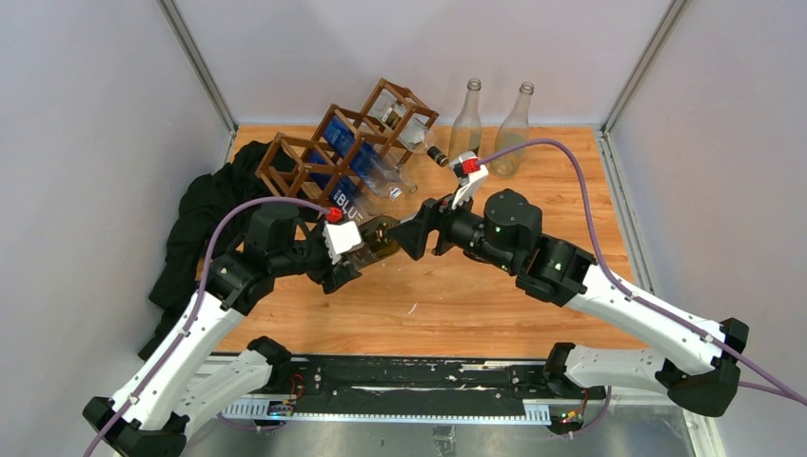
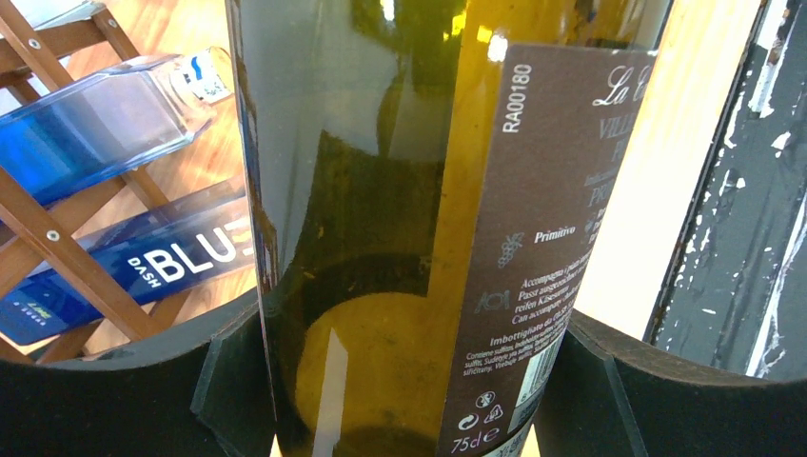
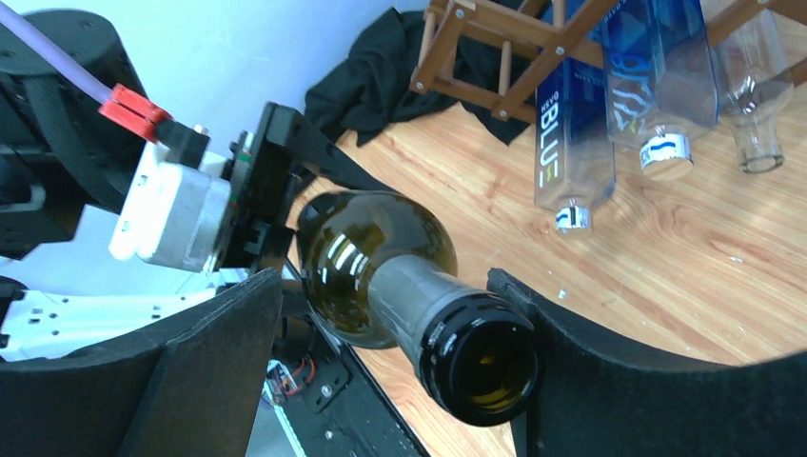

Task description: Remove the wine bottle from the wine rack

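Starting at the left gripper [image 2: 404, 381]: clamping tight on the label end of the dark green glass wine bottle [image 1: 383, 238], holding it sideways over the orange-brown wooden table [image 1: 428, 314]. Facing it from the right, right gripper [image 3: 381, 286] sitting with fingers spread apart, flanking the bottle's neck without gripping. Bottle already hanging clear of the dark brown wooden lattice wine rack [image 2: 57, 243], just near and right of it, so probably wrapping up the pull-out and heading into a handover to the right gripper. Likely needing next: closing the right gripper on the neck, then lowering onto bare wood, steering clear of the blue-tinted square bottles [image 3: 571, 124] poking from the rack and the black cloth [image 1: 190, 228] at left.
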{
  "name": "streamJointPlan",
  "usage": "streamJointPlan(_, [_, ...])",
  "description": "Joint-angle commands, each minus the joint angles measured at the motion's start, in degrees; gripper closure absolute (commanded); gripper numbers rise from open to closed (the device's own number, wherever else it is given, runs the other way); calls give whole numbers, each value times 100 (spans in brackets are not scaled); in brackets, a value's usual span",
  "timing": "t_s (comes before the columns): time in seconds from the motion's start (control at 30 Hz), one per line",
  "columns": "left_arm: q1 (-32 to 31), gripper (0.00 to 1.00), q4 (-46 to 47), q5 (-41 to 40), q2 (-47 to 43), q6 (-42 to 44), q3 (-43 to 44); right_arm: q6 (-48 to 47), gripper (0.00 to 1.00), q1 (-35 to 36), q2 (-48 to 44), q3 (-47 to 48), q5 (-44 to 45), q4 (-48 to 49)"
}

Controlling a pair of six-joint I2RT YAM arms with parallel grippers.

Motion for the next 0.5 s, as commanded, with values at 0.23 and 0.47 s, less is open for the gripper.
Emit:
streamJointPlan(0.23, [-4, 100, 596, 262, -50, -323, 334, 386, 39, -133, 381, 76, -110, 996])
streamJointPlan(0.47, [-4, 100, 559, 251, -8, -241, 334, 483, 71, -254, 520, 141, -199, 1126])
